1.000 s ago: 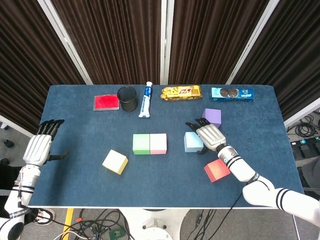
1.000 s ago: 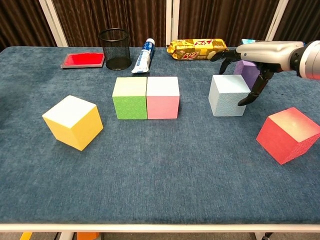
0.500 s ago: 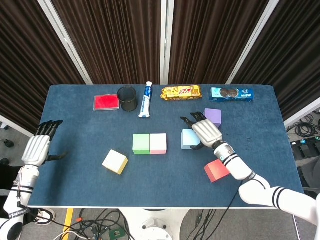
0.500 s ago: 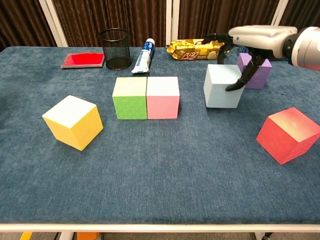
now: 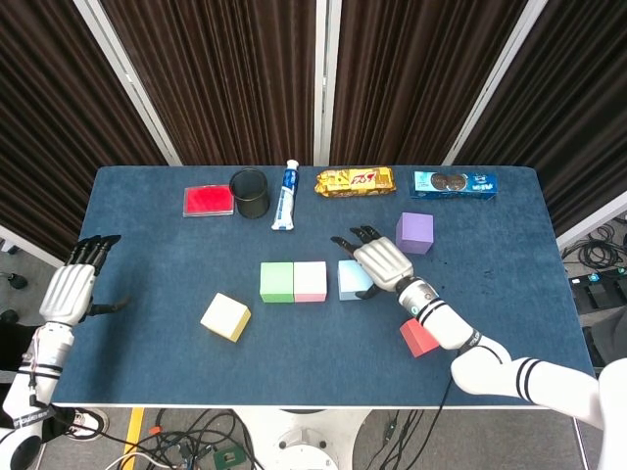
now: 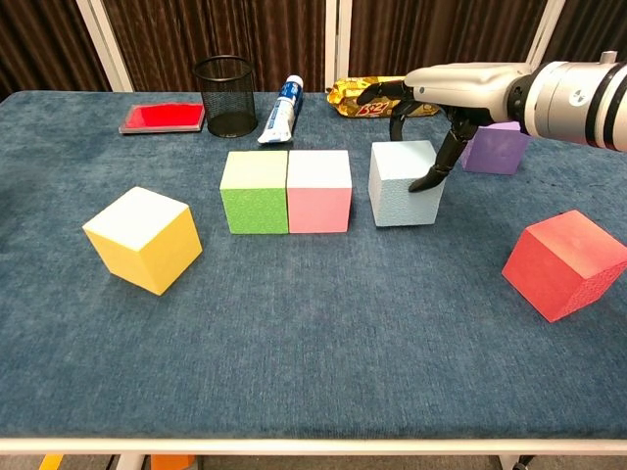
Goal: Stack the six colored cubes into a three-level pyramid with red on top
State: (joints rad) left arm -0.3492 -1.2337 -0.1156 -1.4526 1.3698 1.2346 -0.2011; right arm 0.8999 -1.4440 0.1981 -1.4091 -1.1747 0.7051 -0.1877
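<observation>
Right hand (image 6: 428,117) grasping the light-blue cube (image 6: 404,183) just right of the pink cube (image 6: 318,190), a narrow gap between them. The cube looks light and rigid; opposite flat side faces suit holding.

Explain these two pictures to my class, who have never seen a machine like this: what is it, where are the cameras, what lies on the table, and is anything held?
This is a two-armed robot with human-like hands, steered by a person. One picture looks down from its head, the other looks forward from its chest.

On the blue table lie six cubes: green cube and pink cube touching side by side, light blue cube just right of them with a small gap, yellow cube, purple cube and red cube. Along the far edge are a red case, a black mesh cup, a toothpaste tube and two snack packs.

The right hand rests on the light blue cube, fingers over its top and side. The left hand is off the table's edge, holding nothing.
</observation>
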